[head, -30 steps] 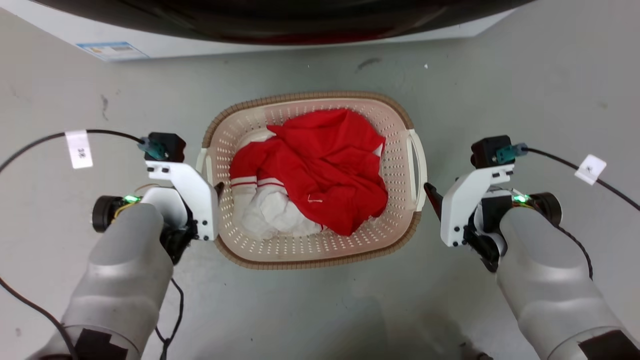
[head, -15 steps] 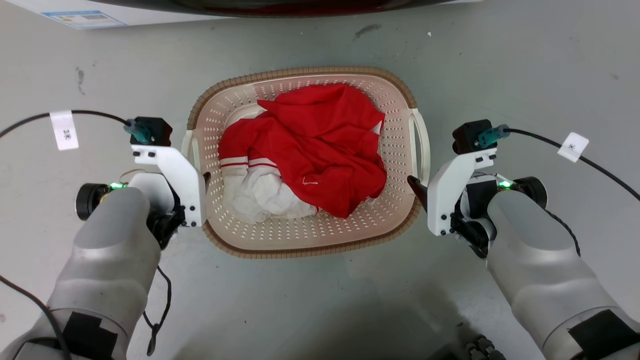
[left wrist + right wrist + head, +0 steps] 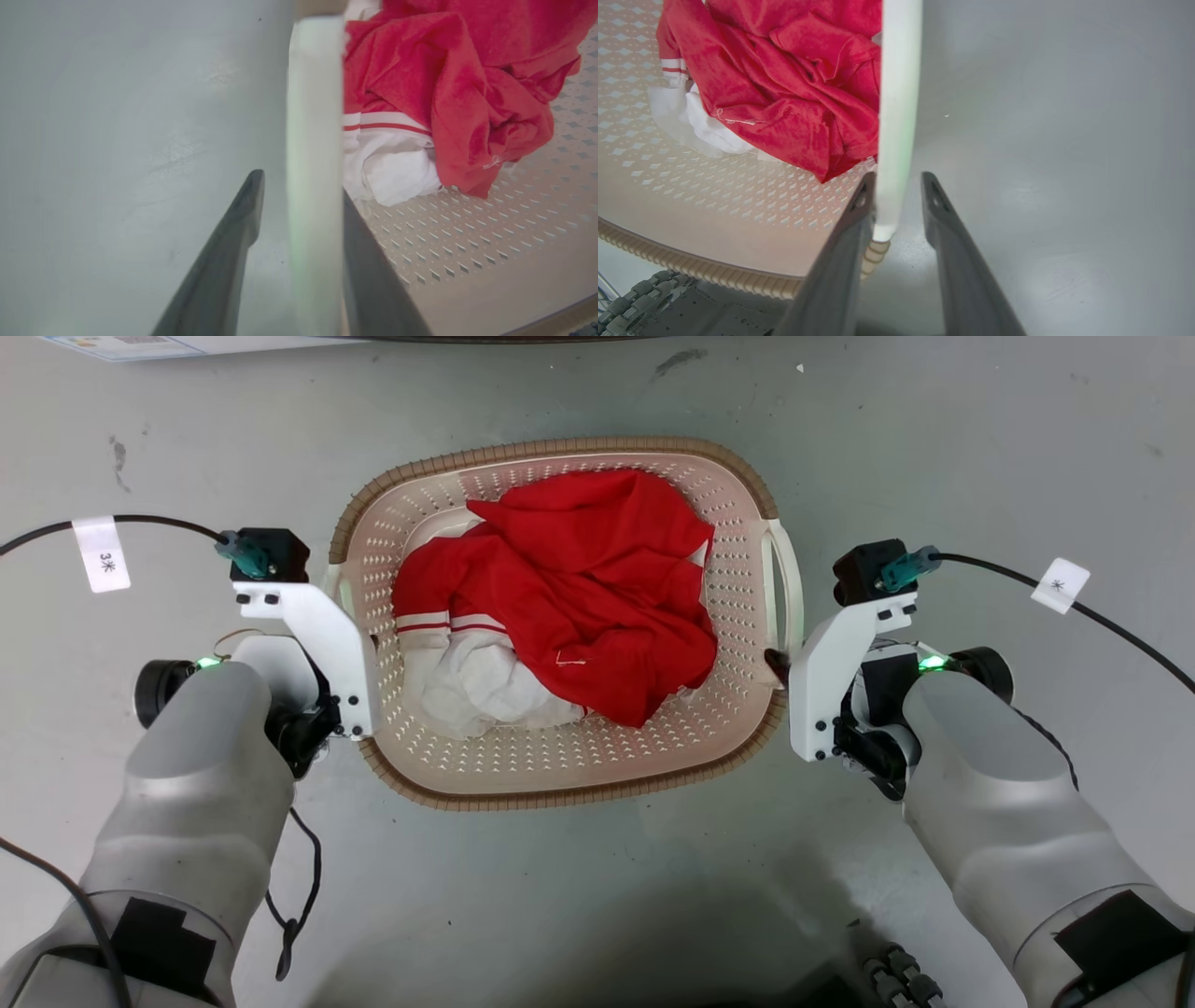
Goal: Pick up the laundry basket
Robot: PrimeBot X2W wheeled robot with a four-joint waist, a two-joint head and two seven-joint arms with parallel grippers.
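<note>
Head view: laundry basket (image 3: 560,775) sits on the grey floor (image 3: 597,905), centred between the arms, with a red garment (image 3: 579,607) and white cloth (image 3: 476,695) loose inside. Left gripper (image 3: 372,644) is at the white left handle (image 3: 344,593) and right gripper (image 3: 777,661) at the white right handle (image 3: 784,583); the jaws are mostly hidden by the wrist brackets.

Left wrist view: two dark fingers (image 3: 238,228) straddle the handle bar. The jaws are open, with a gap on the outer side, and nothing is clamped.

Right wrist view: same setup. The fingers (image 3: 943,224) sit either side of the bar, the inner one just about touching, the jaws open and not gripping.

Handling guess: thin perforated plastic, light load, and the walls likely flex. The smooth handles may slip in a pinch. Take both handle bars mid-span, close evenly and lift level so the clothes don't shift.
</note>
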